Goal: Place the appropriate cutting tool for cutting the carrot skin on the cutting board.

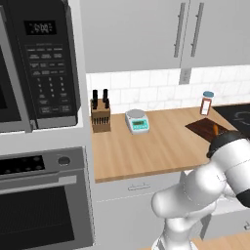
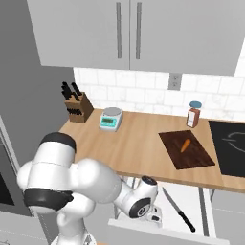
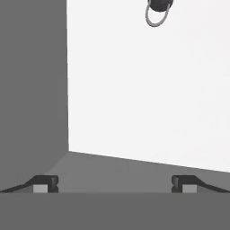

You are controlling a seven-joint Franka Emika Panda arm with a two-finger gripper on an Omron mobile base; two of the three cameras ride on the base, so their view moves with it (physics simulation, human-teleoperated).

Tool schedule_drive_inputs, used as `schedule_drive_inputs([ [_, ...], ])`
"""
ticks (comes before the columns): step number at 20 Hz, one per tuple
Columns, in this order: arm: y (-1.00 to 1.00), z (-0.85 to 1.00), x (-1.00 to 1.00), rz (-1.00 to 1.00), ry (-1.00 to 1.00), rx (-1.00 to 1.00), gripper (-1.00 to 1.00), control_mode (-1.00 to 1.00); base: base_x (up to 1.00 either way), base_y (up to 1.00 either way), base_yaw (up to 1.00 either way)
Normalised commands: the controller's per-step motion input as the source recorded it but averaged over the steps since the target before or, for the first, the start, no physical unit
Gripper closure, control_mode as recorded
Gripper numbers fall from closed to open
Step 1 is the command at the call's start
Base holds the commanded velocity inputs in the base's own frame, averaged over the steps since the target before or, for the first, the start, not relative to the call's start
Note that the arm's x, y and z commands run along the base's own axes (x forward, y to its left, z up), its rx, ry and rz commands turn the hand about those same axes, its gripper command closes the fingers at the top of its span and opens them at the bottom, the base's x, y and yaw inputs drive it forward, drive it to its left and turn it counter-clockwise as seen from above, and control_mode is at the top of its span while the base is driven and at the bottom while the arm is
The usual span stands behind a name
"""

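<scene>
Wide-open end effector [image 3: 115, 183] inside the drawer [image 2: 201, 203], knife [image 2: 178, 209] just beside it.

The white arm [image 2: 72, 186] folds low across the lower left of the right base view — its wrist [image 2: 141, 203] at lower centre, pointing downward. In the hand view the pincer [image 3: 115, 184] stands wide apart, one dark fingertip [image 3: 45, 183] lower left — the other lower right, nothing between them.

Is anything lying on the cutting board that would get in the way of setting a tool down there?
The carrot lies on the cutting board, near its far half. The rest of the board looks bare, so a tool should fit beside it.
</scene>
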Motion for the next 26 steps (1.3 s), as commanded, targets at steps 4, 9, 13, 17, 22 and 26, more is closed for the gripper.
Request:
schedule_drive_inputs([
  [4, -0.02, 0.18, -0.65, -0.01, 0.00, 0.00, -1.00, -1.00, 0.00, 0.00, 0.00],
  [9, 0.00, 0.41, -0.79, -0.03, 0.02, 0.00, -1.00, -1.00, 0.00, 0.00, 0.00],
  [13, 0.00, 0.50, -0.24, -0.05, 0.05, 0.00, -1.00, -1.00, 0.00, 0.00, 0.00],
  [17, -0.01, 0.33, 0.65, -0.02, 0.00, 0.00, -1.00, -1.00, 0.00, 0.00, 0.00],
  [22, -0.10, 0.03, 0.67, -0.04, -0.01, 0.00, -1.00, -1.00, 0.00, 0.00, 0.00],
  [26, -0.20, -0.01, 0.21, -0.06, -0.02, 0.00, -1.00, -1.00, 0.00, 0.00, 0.00],
])
